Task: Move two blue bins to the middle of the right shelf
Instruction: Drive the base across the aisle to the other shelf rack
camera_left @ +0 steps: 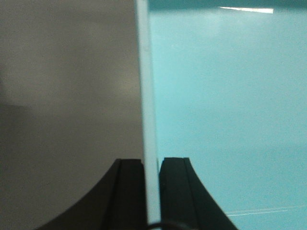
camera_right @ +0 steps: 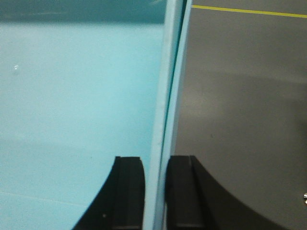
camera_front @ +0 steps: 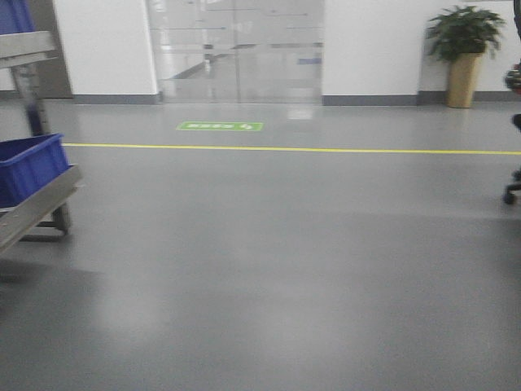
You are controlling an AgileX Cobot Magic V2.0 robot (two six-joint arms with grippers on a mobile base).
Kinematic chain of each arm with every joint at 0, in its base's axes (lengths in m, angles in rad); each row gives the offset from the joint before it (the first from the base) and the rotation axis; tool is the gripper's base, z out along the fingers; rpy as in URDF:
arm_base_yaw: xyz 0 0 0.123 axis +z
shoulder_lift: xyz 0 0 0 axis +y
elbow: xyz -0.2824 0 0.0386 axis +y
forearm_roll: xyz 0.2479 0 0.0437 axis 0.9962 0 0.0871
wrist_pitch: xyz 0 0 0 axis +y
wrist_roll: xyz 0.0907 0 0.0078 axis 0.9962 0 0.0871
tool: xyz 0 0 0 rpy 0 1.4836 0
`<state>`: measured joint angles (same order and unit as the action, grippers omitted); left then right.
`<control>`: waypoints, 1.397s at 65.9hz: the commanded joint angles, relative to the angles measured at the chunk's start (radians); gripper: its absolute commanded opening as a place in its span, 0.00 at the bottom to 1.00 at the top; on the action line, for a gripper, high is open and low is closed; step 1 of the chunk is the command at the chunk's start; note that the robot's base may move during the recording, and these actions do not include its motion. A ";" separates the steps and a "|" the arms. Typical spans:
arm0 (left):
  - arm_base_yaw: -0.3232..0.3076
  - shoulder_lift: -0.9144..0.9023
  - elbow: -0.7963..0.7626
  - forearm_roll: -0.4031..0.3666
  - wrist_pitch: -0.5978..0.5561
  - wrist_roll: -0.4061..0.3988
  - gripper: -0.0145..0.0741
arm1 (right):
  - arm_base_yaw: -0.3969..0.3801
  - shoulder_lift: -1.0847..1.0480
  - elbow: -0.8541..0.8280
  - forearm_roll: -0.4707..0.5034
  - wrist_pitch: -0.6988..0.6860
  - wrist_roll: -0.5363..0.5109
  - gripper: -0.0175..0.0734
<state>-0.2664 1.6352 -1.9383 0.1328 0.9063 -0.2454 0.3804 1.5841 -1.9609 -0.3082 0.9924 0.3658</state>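
Your left gripper (camera_left: 152, 191) is clenched on the thin side wall of a pale blue bin (camera_left: 230, 96). Your right gripper (camera_right: 154, 191) pinches a bin wall the same way. Ahead, grey floor (camera_front: 269, 269) runs to a yellow line (camera_front: 285, 149) and glass doors (camera_front: 236, 49). On the near left, a metal shelf (camera_front: 37, 204) carries a dark blue bin (camera_front: 28, 167). A potted plant (camera_front: 464, 49) stands far right.

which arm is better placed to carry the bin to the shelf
Neither over the other: the left tool and the right tool are each shut on a bin wall, with floor outside each, so they hold opposite sides. Use both.
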 commanded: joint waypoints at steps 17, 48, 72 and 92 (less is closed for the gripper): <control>0.002 -0.014 -0.017 0.011 -0.088 0.007 0.04 | 0.001 -0.022 -0.018 -0.007 -0.103 -0.011 0.01; 0.002 -0.014 -0.017 0.011 -0.088 0.007 0.04 | 0.001 -0.022 -0.018 -0.007 -0.103 -0.011 0.01; 0.002 -0.014 -0.017 0.011 -0.088 0.007 0.04 | 0.001 -0.022 -0.018 -0.007 -0.103 -0.011 0.01; 0.002 -0.014 -0.017 0.011 -0.088 0.007 0.04 | 0.001 -0.022 -0.018 -0.007 -0.103 -0.011 0.01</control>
<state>-0.2664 1.6368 -1.9383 0.1309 0.9063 -0.2454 0.3804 1.5841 -1.9609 -0.3082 0.9883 0.3658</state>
